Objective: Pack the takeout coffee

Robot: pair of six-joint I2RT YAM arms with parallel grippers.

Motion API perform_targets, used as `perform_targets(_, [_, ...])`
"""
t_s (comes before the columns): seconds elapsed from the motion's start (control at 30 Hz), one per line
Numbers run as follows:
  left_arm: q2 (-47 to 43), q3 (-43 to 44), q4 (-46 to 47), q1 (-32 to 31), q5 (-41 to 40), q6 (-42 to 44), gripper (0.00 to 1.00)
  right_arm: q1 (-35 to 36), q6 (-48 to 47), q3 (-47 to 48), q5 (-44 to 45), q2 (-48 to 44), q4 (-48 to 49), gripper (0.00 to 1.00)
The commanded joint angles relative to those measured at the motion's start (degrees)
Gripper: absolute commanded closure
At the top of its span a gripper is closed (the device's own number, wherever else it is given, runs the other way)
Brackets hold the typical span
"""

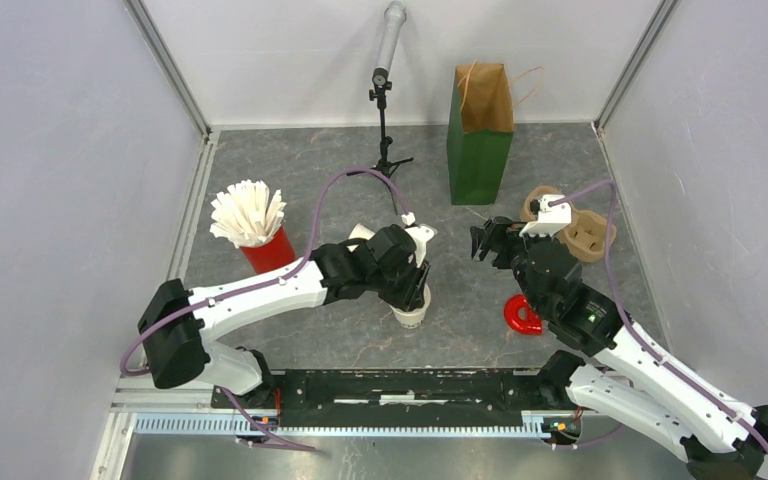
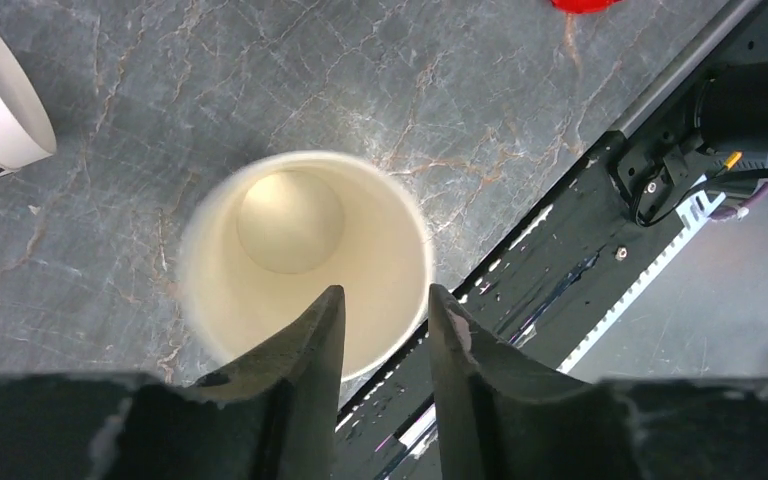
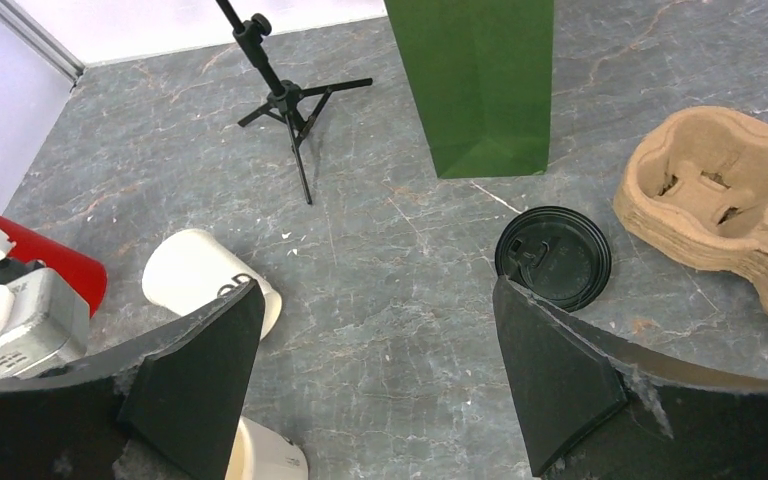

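The takeout coffee's cream paper cup (image 2: pixel 290 225) stands upright on the grey table with no lid on it, and I can see its bare inside. In the top view this cup (image 1: pixel 411 316) is partly under the left wrist. My left gripper (image 2: pixel 385 292) hangs over the cup's near rim, one finger above the inside and one outside. Its jaws stand apart and do not press the wall. The round black lid (image 3: pixel 553 257) lies flat on the table. My right gripper (image 3: pixel 375 285) is wide open just in front of the lid, holding nothing.
A tall green paper bag (image 1: pixel 480 130) stands open at the back. The brown cardboard carrier (image 1: pixel 582 228) lies to the right, and a red cup of white sticks (image 1: pixel 260 238) stands at the left. A second white cup (image 3: pixel 210 275) lies on its side. A tripod stand (image 1: pixel 385 100) and a small red object (image 1: pixel 522 315) are also here.
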Motion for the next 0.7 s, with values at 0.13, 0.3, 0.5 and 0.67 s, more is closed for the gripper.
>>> perform_targets(0.13, [-2.7,12.3,-7.5,2.1,-9.4,5.9,0.38,0.0,-3.2,-1.4,-4.9,-2.6,1.0,0.10])
perform_targets(0.3, [-1.2,13.4,-7.7,18.4,4.1,7.3,0.39,0.0,-4.8,-3.2,-9.2,-3.8,2.1,0.10])
perform_targets(0.5, [2.8,12.8,-3.6,32.0,15.0,8.6,0.39,0.0,-6.2,-3.4,-10.8,-4.2,1.8,0.10])
perform_targets(0.67, [8.6,14.2,-2.8,37.9,19.9,8.8,0.38,0.0,-6.7,-3.4,-12.0,-4.7,1.8,0.11])
